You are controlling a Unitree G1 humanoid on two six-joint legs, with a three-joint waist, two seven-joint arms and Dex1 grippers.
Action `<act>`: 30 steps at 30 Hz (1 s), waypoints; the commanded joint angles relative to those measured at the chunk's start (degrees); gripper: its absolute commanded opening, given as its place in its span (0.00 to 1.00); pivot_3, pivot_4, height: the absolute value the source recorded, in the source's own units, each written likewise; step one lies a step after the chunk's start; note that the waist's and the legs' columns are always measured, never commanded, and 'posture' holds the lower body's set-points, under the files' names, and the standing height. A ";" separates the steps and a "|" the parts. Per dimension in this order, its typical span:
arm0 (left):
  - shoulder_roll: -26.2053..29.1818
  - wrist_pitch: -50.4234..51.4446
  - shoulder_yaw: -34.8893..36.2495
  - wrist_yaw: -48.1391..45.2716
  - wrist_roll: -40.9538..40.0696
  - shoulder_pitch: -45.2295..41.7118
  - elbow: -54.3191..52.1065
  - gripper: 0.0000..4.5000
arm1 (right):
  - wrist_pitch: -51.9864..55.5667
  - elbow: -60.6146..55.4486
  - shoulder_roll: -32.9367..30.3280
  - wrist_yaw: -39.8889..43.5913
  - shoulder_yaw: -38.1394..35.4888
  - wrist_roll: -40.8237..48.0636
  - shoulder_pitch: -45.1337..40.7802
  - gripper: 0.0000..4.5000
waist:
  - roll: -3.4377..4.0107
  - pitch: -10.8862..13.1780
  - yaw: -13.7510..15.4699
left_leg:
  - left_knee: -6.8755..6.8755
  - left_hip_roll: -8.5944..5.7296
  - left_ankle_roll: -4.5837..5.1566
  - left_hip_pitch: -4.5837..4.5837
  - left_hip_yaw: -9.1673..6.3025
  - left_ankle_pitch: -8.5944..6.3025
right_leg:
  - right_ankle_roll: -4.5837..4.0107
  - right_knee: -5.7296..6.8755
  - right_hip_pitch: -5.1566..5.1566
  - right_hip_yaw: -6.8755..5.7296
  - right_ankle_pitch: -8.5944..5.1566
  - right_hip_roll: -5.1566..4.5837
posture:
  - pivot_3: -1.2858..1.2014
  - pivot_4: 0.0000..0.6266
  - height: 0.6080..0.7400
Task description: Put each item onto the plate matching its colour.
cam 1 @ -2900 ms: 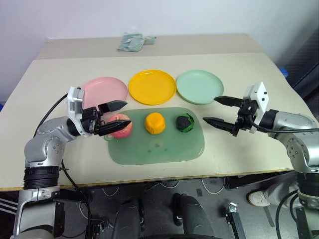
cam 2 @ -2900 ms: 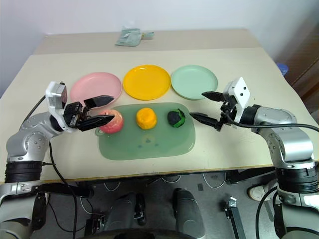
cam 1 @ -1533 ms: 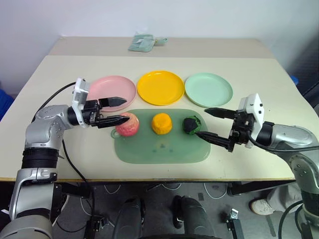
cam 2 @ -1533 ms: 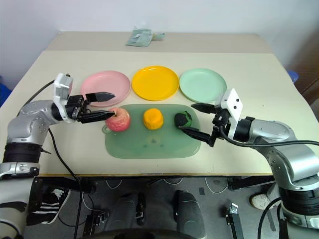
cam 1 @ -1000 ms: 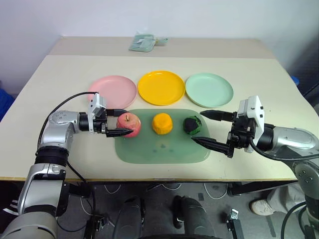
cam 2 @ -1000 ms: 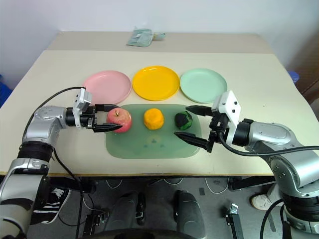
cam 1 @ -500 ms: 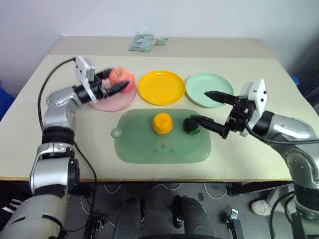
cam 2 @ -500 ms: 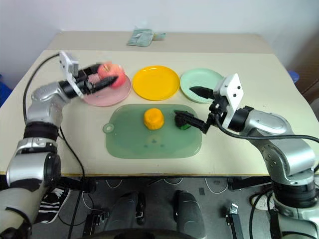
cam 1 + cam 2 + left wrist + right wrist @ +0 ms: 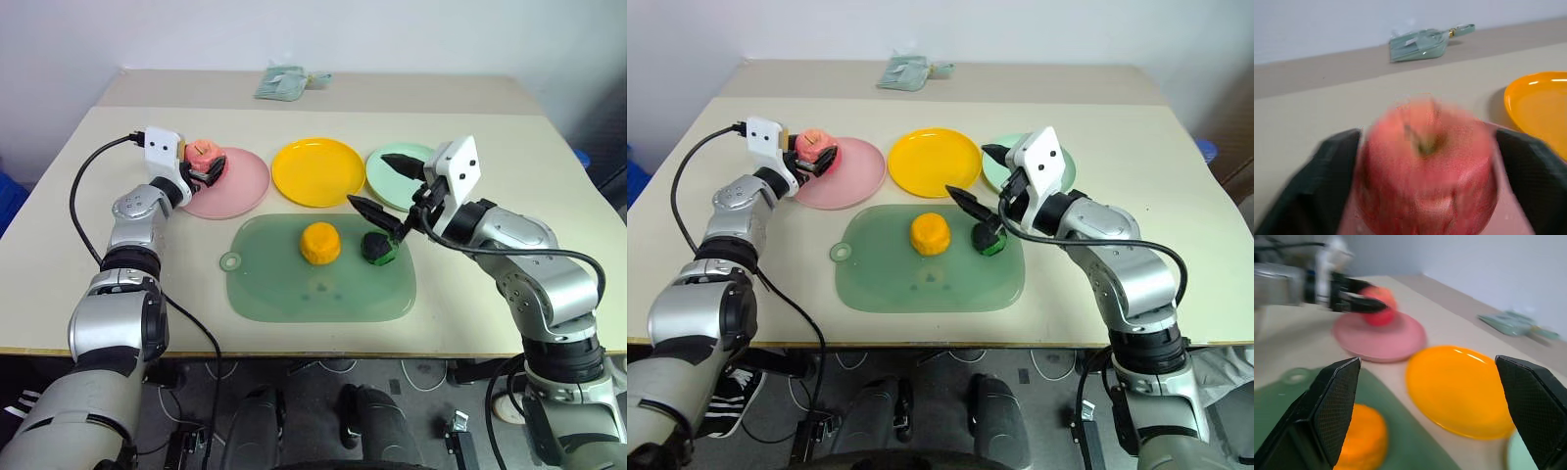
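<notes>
Left end effector point(image 9: 208, 168) sits at the far-left edge of the round pink plastic plate point(image 9: 240, 188), its two black fingers spread on either side of the pink-red toy apple with a stem point(image 9: 203, 154); the left wrist view shows the apple point(image 9: 1426, 166) between the fingers with the plate under it, though whether the fingers touch it or it rests on the plate cannot be told. Right end effector point(image 9: 377, 186) hangs with its fingers spread wide and nothing between them, one finger over the near edge of the round pale mint green plastic plate point(image 9: 404, 162), the other above the dark green-black lumpy toy ball point(image 9: 379, 247). That ball lies on the large translucent green rectangular mat point(image 9: 323, 284), just beside the orange-yellow ridged round toy fruit point(image 9: 319, 243), which also lies on the mat. Between the pink and mint plates stands the round yellow plastic plate point(image 9: 318, 171). All of this rests on the beige bench point(image 9: 509, 284), with a small pale green packet point(image 9: 284, 81) lying at its far side.
</notes>
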 commanded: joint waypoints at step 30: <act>14.45 41.12 0.35 -56.03 -26.92 23.78 -50.45 0.99 | 6.86 17.26 10.72 1.32 17.59 -9.58 -12.04 1.00 | 0.08 -0.03 -1.31 | 0.02 0.10 -0.01 0.02 -0.02 0.00 | -0.13 0.05 -0.02 0.02 -0.08 0.04 | 0.52 0.24 1.00</act>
